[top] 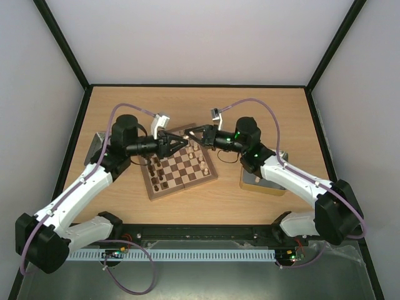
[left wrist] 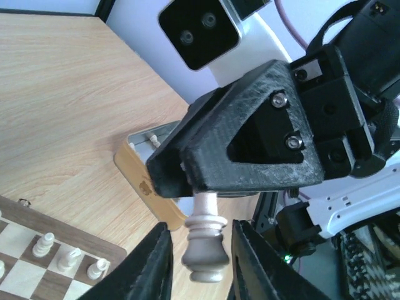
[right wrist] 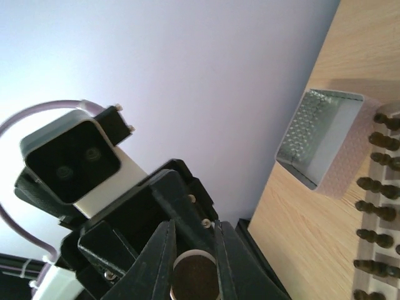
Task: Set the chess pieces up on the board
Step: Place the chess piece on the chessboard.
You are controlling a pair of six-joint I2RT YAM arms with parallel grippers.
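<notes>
Above the far edge of the board my two grippers meet tip to tip. My right gripper is shut on the lower end of a pale chess piece, whose round felted base shows between its fingers. The piece's rounded head lies between the fingers of my left gripper, which stand slightly apart with a thin gap on each side. Dark pieces and pale pieces stand on the board.
A metal tin lies left of the board. Another tin with golden sides lies to the right, under my right arm. A row of dark pieces lines the board's edge.
</notes>
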